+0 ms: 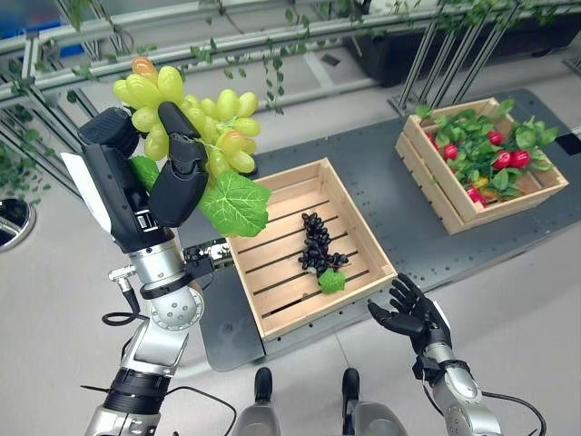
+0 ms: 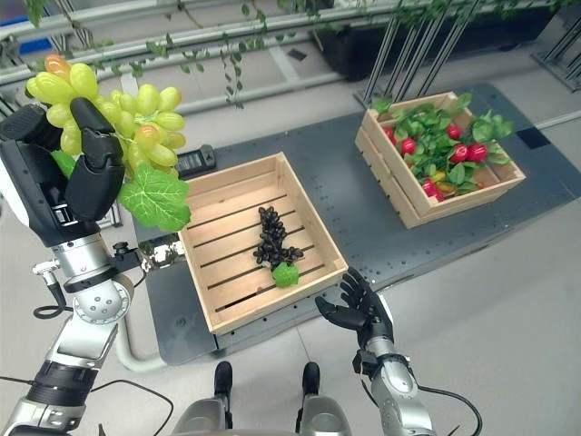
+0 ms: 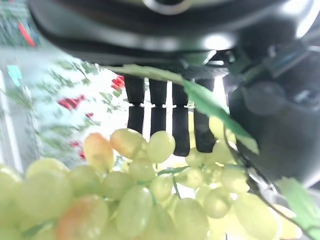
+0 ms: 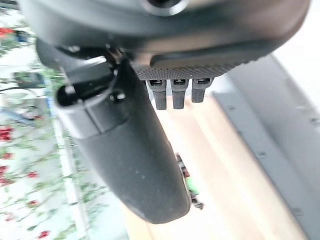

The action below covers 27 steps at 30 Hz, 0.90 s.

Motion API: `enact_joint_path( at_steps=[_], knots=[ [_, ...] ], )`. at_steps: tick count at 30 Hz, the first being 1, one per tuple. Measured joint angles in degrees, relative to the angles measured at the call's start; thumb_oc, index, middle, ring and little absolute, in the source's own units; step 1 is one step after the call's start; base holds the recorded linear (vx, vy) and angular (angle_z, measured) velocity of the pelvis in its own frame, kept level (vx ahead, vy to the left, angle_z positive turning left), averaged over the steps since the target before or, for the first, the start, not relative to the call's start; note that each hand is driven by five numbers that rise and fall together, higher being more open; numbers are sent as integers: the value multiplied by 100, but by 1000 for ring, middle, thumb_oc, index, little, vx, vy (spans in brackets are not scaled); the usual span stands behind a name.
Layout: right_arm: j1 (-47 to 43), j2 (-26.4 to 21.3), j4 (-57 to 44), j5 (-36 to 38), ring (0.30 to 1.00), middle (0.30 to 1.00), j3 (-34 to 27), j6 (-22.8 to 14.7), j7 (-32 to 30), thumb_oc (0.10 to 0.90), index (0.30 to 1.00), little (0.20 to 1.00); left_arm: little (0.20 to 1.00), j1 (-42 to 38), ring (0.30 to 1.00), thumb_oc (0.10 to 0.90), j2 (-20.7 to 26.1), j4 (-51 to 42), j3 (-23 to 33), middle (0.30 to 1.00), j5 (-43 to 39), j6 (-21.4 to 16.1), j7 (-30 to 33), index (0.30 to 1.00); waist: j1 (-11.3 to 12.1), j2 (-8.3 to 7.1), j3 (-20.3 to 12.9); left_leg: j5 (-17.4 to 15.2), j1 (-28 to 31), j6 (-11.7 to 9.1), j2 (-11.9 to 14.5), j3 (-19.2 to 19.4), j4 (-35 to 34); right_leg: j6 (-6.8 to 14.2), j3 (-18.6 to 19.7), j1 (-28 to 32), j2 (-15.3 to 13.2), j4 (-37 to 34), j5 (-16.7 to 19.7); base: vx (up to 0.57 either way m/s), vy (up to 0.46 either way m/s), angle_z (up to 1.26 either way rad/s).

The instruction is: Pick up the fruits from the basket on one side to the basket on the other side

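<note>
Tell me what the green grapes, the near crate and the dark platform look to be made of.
Green grapes, held up by the left hand: likely plastic; glossy, uniform skins and a stiff, flat leaf. Near crate: pale unfinished wood; visible grain and slatted bottom. Dark platform: matte grey, probably metal or coated board; rows of small holes, though the look leaves it open.

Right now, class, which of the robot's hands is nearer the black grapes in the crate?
Right. The right hand hovers open by the crate's near corner, close to the black grapes; the left hand holds green grapes aloft.
</note>
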Motion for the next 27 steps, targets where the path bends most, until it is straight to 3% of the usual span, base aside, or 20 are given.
enact_joint_path(
  at_steps=[4,10,13,18,20,24,27],
  knots=[
    [96,-4,-137,-14,900,900,-3,35,1,800,900,900,300,262,300,400,-43,-2,0,300,-356,9,-492,300,-69,53,-255,-41,70,10,8,14,0,-2,25,54,6,-2,-16,77,-3,-2],
    [314,-27,-239,-6,900,900,-12,54,1,800,900,900,300,529,300,400,-66,-11,1,300,-1285,17,-1300,300,-67,58,-273,-29,124,27,10,14,0,-4,33,104,10,-2,-16,17,-3,0],
    [463,-158,-836,-1,900,900,-57,109,0,800,900,900,300,710,300,400,-183,-14,2,300,-1966,15,-1905,300,-69,49,-278,-22,125,32,11,17,0,-5,35,103,11,-2,-15,0,0,0],
    [334,-415,-1458,-159,900,900,-460,110,-12,800,900,900,300,761,300,400,-217,-20,28,300,-2309,16,-2353,300,-67,23,-294,-13,135,17,6,43,1,-1,44,102,9,0,-12,0,0,0],
    [251,-593,-1523,-274,900,900,-615,226,-35,800,900,900,300,759,300,400,-205,-23,75,300,-2392,19,-2451,300,-73,-13,-315,-13,146,16,4,63,7,0,58,101,10,0,-12,1,9,-4],
    [289,-1045,-1602,-395,900,900,-1010,804,-57,800,900,900,300,760,300,400,-150,-283,319,300,-2622,166,-2666,300,-70,-99,-368,-28,165,20,2,159,10,10,163,70,10,0,-3,-2,2,-10],
    [314,-1291,-1821,-390,900,900,-1210,959,-49,800,900,900,300,752,300,400,-11,-416,403,300,-2695,197,-2802,300,-124,-105,-372,-33,192,24,-2,178,1,20,194,74,7,0,4,-27,4,-8]
  ],
)
